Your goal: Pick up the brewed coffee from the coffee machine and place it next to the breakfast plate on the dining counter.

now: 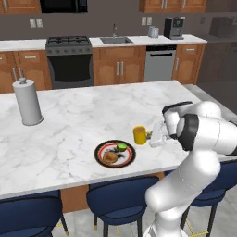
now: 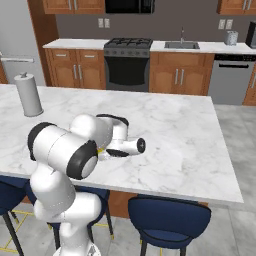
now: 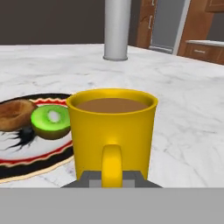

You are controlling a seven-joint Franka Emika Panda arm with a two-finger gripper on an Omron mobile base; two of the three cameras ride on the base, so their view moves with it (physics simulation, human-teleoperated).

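The brewed coffee [image 1: 139,135] is a small yellow mug with brown liquid. It stands upright at the dining counter [image 1: 69,134], just right of the breakfast plate [image 1: 115,153]. My gripper [image 1: 154,137] reaches in from the right and is shut on the mug's handle. In the hand view the mug [image 3: 112,127] is close up, with its handle between my gripper's [image 3: 111,180] tips. The plate [image 3: 30,153] with a bun and a kiwi half lies to its left. The mug's base touches the counter. The coffee machine [image 1: 173,28] stands on the far worktop.
A grey paper towel roll [image 1: 28,102] stands on the counter's far left. Blue stools [image 1: 122,199] line the near edge below my arm. A stove [image 1: 69,60], sink [image 1: 115,40] and dishwasher [image 1: 159,62] run along the back wall.
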